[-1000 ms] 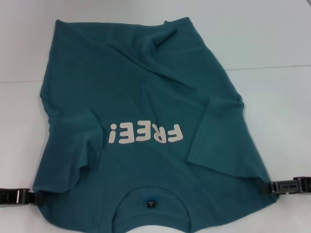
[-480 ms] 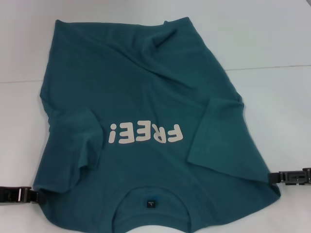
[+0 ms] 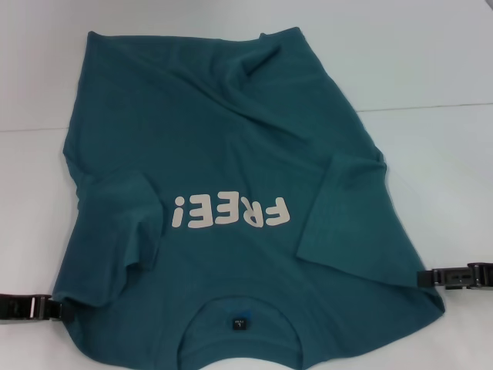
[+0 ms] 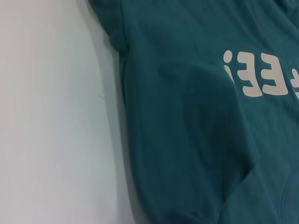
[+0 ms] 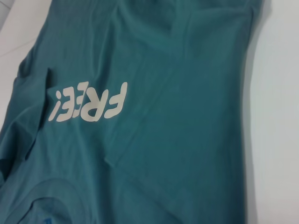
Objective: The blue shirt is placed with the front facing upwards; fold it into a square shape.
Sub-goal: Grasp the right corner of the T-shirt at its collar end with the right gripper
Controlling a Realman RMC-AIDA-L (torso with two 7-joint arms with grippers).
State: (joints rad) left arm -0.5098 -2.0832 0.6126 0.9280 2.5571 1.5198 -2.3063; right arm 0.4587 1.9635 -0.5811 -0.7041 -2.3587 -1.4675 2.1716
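1. The blue shirt (image 3: 231, 208) lies spread on the white table (image 3: 431, 154), print up, collar nearest the robot, both sleeves folded inward.
2. The left gripper (image 3: 48, 308) sits at the shirt's near left edge; whether it pinches cloth is unclear.
3. The right gripper (image 3: 422, 279) touches the near right edge; its grip is likewise unclear.

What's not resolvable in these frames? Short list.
- Blue shirt: collar end cut off by the head view's lower edge.
- Collar label: print too small to read in the head view.
- Left gripper and right gripper: at the shirt's near corners, but whether they pinch cloth cannot be told; neither wrist view shows its own gripper.
- Table under the shirt: hidden.
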